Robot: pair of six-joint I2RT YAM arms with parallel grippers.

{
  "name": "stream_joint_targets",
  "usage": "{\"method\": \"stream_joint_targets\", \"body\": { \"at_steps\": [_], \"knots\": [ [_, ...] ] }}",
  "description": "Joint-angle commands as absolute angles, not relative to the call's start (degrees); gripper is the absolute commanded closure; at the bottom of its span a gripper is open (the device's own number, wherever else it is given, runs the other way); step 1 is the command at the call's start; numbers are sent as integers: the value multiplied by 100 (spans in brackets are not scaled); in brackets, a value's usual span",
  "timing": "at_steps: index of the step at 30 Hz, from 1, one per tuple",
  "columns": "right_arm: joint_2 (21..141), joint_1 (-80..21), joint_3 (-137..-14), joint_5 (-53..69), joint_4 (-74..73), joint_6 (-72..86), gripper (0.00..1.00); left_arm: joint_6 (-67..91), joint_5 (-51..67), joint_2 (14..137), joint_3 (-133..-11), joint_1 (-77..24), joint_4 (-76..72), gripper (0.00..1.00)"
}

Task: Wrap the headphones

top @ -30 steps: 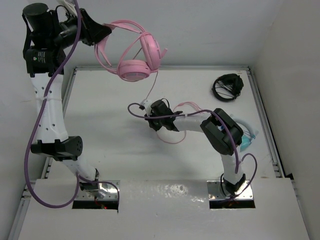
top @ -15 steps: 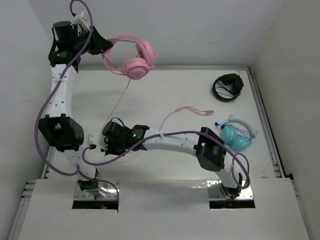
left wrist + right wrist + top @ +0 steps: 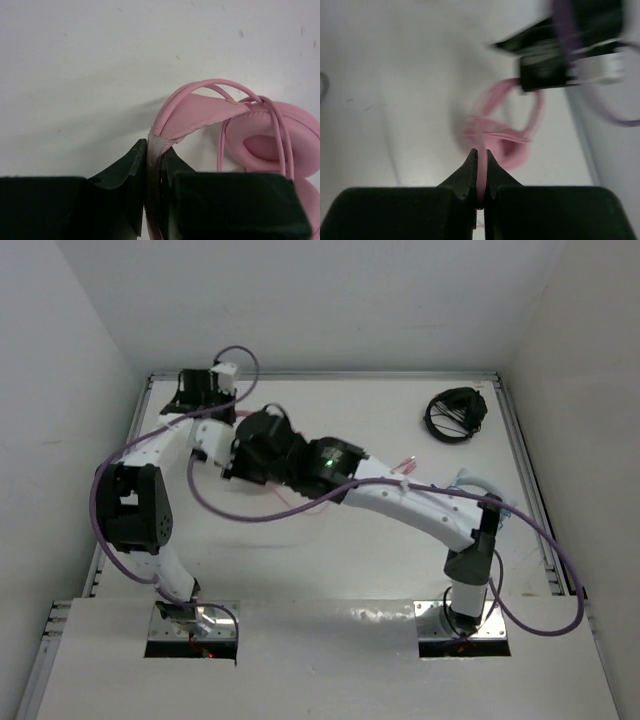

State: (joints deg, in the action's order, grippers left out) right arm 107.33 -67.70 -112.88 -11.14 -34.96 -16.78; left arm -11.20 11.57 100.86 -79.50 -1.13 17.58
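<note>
The pink headphones (image 3: 200,112) hang above the white table at the back left. My left gripper (image 3: 154,145) is shut on their headband; an earcup (image 3: 295,125) and loops of the thin pink cable (image 3: 281,130) lie just to its right. My right gripper (image 3: 481,152) is shut on the pink cable (image 3: 481,167), close to the blurred headphones (image 3: 505,135). From above, the right arm's wrist (image 3: 265,445) hides the headphones, beside the left gripper (image 3: 198,392). Slack cable (image 3: 300,504) trails under the right arm.
Black headphones (image 3: 455,415) with a coiled cable sit at the back right. Teal headphones (image 3: 478,480) lie at the right, partly behind the right arm. The table's raised rim (image 3: 140,430) and the side wall run close to the left gripper.
The left arm has brought the headphones down from high at the back towards the table. The right gripper has swung with the cable from front left up to the headphones.
</note>
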Motion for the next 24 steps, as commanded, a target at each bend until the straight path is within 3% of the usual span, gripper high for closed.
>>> {"method": "stream_joint_targets", "body": {
  "at_steps": [1, 13, 19, 24],
  "knots": [
    [10371, -6224, -12083, -2389, -3602, -1855, 100, -2205, 877, 9159, -7647, -571, 826, 100],
    [9923, -4036, -11567, -3138, -3296, -1697, 100, -2953, 1309, 8649, -7593, -853, 2169, 100],
    [9984, -2823, -10963, -2041, -2911, -1476, 100, -2884, 2442, 8534, -8331, -914, 3505, 100],
    [10115, -2523, -10012, -986, -2251, -1275, 100, -2392, 3470, 8455, -9596, -905, 4595, 100]
  ]
}}
